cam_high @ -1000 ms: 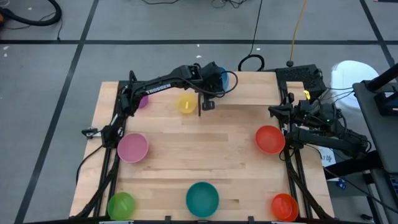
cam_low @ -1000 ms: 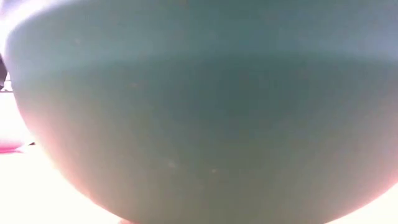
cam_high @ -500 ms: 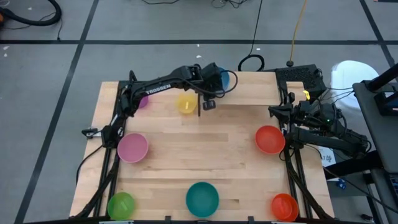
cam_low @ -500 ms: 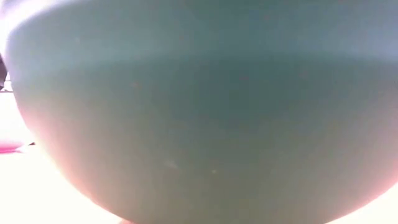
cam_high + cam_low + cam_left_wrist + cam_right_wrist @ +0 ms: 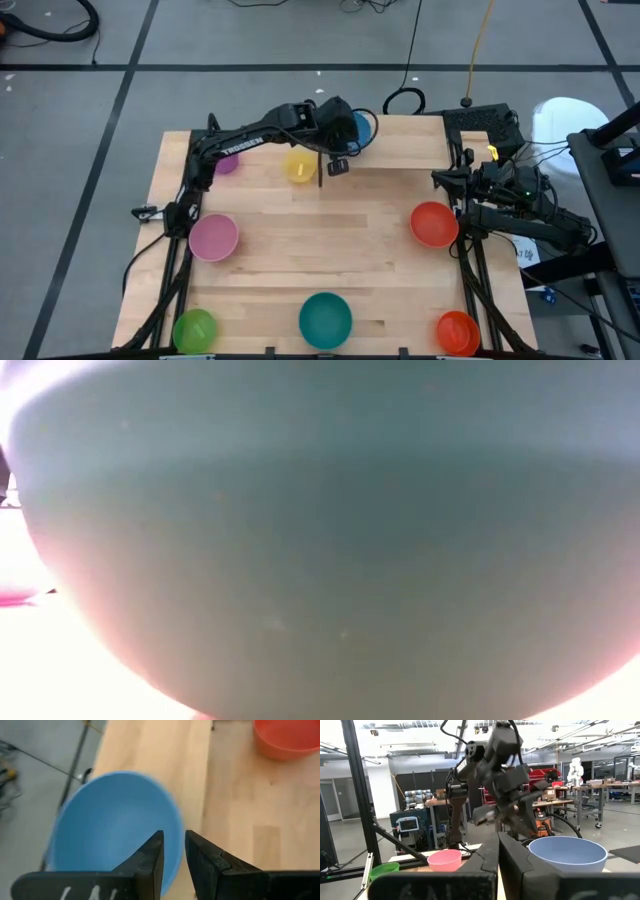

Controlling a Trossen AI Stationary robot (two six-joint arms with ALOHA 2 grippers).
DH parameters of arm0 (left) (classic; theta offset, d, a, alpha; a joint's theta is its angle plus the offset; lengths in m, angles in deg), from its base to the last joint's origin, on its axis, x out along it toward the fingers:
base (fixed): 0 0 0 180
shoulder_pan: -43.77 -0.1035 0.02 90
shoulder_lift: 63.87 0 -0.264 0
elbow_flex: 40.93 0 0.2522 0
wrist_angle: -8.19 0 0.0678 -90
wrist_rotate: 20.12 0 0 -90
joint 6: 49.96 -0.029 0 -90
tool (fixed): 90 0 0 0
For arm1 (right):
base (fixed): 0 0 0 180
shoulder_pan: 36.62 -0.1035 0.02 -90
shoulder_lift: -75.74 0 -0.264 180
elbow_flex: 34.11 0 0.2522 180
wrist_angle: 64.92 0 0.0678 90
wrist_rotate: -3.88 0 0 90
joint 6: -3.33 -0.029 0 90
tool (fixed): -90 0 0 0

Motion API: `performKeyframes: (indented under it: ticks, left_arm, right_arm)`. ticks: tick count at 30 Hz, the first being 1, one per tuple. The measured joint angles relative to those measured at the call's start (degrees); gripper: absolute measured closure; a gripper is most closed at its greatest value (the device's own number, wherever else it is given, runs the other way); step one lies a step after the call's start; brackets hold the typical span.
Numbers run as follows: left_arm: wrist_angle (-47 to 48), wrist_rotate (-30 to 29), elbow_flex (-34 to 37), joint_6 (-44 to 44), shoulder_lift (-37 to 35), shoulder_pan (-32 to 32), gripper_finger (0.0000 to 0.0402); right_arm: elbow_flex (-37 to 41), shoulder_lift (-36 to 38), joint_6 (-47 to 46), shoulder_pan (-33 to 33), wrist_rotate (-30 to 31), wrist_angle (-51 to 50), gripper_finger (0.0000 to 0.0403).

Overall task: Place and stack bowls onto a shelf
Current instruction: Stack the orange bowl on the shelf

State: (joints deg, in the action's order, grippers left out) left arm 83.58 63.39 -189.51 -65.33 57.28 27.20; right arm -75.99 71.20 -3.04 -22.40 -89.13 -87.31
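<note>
Where the high view looks straight down on the light wooden tabletop [image 5: 330, 255], the left gripper [image 5: 347, 135] reaches to the far edge near the middle and hangs empty above a round blue plastic bowl [image 5: 362, 128], while the right gripper [image 5: 442, 178] waits at the table's right side just beside a round red-orange plastic bowl [image 5: 433, 223]. A small yellow bowl [image 5: 299, 166] lies just left of the left gripper, a small purple bowl [image 5: 228, 161] sits farther left partly under that arm, and a larger pink bowl [image 5: 212, 237] rests at the left side. Along the near edge stand a small green bowl [image 5: 194, 329] at the left, a large teal bowl [image 5: 325, 318] in the middle and a small orange bowl [image 5: 457, 331] at the right. The low view is almost wholly filled by the teal bowl's rounded wall [image 5: 320, 560], set right against the camera, with a sliver of pink at the far left. In the left wrist view the two dark fingers [image 5: 150, 860] are nearly closed, holding nothing, with the blue bowl beyond them; the red-orange bowl [image 5: 287, 740] lies well apart. In the right wrist view that arm's own fingers [image 5: 512, 855] are pressed together on nothing, and beyond them the left gripper [image 5: 517, 817] hangs above the blue bowl [image 5: 567, 852], with the pink bowl [image 5: 444, 859] and green bowl [image 5: 385, 869] farther off.
</note>
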Motion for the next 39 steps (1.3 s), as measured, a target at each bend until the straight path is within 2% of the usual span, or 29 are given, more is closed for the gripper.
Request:
performKeyframes:
  ticks: [3, 5, 9, 13, 19, 24, 28, 34, 39]
  left_arm:
    - [4.26, -5.53, -0.02, 1.80, -2.28, -0.43, 0.0316]
    - [9.26, -7.95, -0.02, 6.66, -3.49, -1.28, 0.0316]
    - [17.90, -8.61, 0.02, 18.27, -3.95, -3.77, 0.0316]
    - [19.32, -8.29, 2.16, 20.42, -3.35, -5.54, 0.0316]
    - [13.85, -1.77, 11.83, 20.17, -3.19, -6.69, 0.0316]
    - [9.74, -1.03, 18.02, 19.36, -3.13, -6.82, 0.0316]
    - [7.40, -0.38, 19.15, 18.67, -3.12, -6.61, 0.0316]
    - [-0.32, 5.40, 19.23, 18.52, -3.12, -6.55, 0.0316]
    - [-2.92, 6.39, 19.23, 17.83, -3.14, -6.64, 0.0316]
  right_arm:
    - [0.00, 0.02, 0.00, 0.00, 0.00, -0.02, 0.0403]
    - [0.00, 0.02, 0.00, -0.02, -0.02, -0.02, 0.0403]
    - [0.00, 0.02, 0.02, -0.02, -0.02, -0.24, 0.0403]
    - [0.00, 0.02, 0.02, -0.02, -0.02, -0.26, 0.0403]
    - [0.00, 0.02, 0.02, -0.02, -0.02, -0.26, 0.0403]
    - [0.00, 0.02, 0.02, -0.02, -0.02, -0.25, 0.0403]
    - [0.00, 0.02, 0.03, 0.00, -0.02, -0.24, 0.0403]
    - [0.00, 0.02, 0.02, -0.02, -0.02, -0.26, 0.0403]
    - [0.00, 0.02, 0.02, -0.02, -0.04, -0.24, 0.0403]
